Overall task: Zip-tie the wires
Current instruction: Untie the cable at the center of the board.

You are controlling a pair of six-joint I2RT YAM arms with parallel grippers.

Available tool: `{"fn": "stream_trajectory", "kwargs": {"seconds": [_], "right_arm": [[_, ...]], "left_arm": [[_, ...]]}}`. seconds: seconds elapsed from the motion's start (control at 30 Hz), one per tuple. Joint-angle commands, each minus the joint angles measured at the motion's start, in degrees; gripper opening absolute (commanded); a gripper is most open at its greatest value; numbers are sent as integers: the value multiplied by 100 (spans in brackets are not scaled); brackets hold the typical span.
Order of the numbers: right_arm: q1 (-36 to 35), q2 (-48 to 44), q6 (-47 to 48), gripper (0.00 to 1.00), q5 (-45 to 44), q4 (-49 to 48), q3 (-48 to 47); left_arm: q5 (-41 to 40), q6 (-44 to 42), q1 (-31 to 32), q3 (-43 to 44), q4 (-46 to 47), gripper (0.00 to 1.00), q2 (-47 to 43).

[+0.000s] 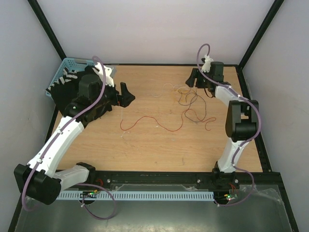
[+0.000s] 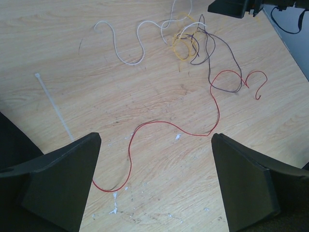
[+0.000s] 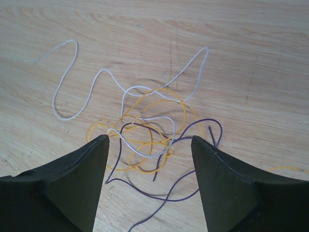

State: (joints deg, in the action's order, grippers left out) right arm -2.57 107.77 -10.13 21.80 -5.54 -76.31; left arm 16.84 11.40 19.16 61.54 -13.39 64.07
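The wires (image 1: 190, 100) lie loose on the wooden table, a tangle of white, yellow and purple strands at the back right. A long red strand (image 1: 145, 119) trails from it toward the middle. My left gripper (image 1: 126, 94) is open and empty above the table; in its wrist view (image 2: 155, 140) the red strand (image 2: 169, 123) curves between its fingers. The zip tie (image 2: 50, 104) lies flat and straight to the left of that strand. My right gripper (image 1: 195, 77) is open just behind the tangle, and its wrist view (image 3: 149, 142) shows the tangle (image 3: 145, 145) below, untouched.
A blue plastic basket (image 1: 60, 75) stands at the back left corner behind the left arm. Black frame posts and white walls enclose the table. The right gripper's tip shows at the top of the left wrist view (image 2: 231, 7).
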Motion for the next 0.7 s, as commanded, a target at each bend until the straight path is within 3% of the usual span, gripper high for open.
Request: {"fn": "stream_trajectory", "kwargs": {"seconds": [0.0,0.37,0.67], "right_arm": [[-45,357,354,78,418,194,-335],[-158,1077,741,72,879,676,-1017],[-191,1193,864,56,1140,833,-983]], "left_arm": [[231,99,-69,-87,144,99,83],[311,141,-182,-195,145,99,149],[360,129,-243,-203,145,99,248]]}}
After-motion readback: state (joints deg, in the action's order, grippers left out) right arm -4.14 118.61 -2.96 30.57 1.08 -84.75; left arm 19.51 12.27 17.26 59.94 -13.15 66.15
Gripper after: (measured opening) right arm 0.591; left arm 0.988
